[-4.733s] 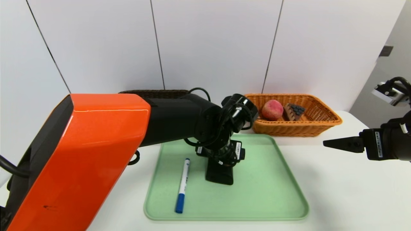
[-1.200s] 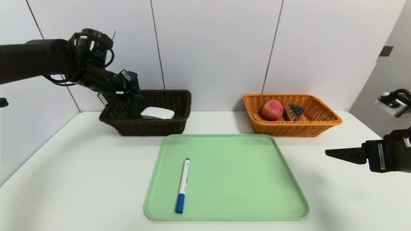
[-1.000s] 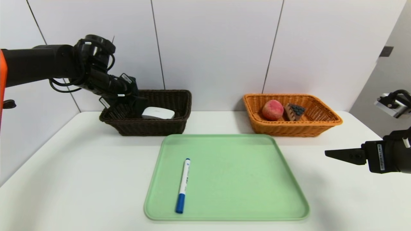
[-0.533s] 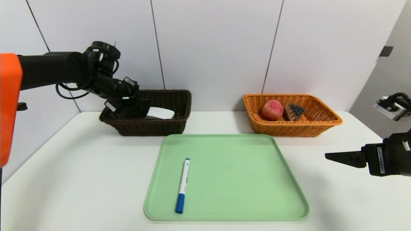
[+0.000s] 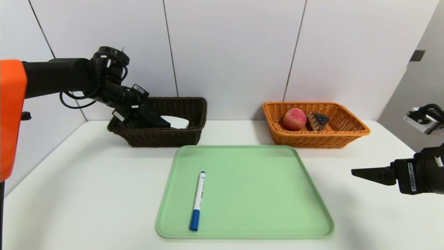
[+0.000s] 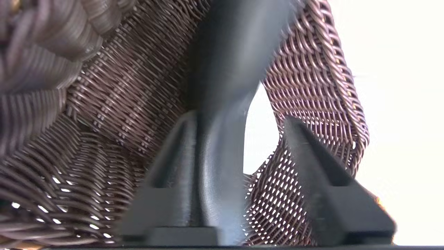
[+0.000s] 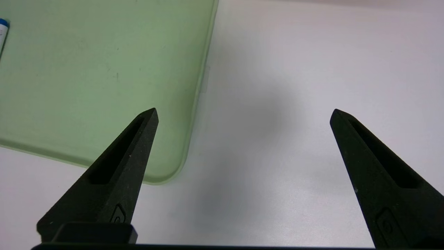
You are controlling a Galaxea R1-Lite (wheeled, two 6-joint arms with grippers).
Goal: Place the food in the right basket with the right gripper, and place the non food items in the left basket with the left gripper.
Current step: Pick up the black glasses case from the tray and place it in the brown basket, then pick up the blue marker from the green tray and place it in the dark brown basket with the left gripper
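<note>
The pouch (image 6: 222,104) is dropping into the dark basket (image 5: 163,137) beside the white case (image 5: 177,122), the left claw (image 5: 147,116) parted around it. Next: the pen (image 5: 197,200) on the tray (image 5: 277,208). Right claw (image 7: 242,114) idles wide apart over the desk (image 5: 86,180).

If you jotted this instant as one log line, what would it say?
left pincer: open, black pouch between fingers, in dark basket | right pincer: open, idle | pen: on tray
</note>
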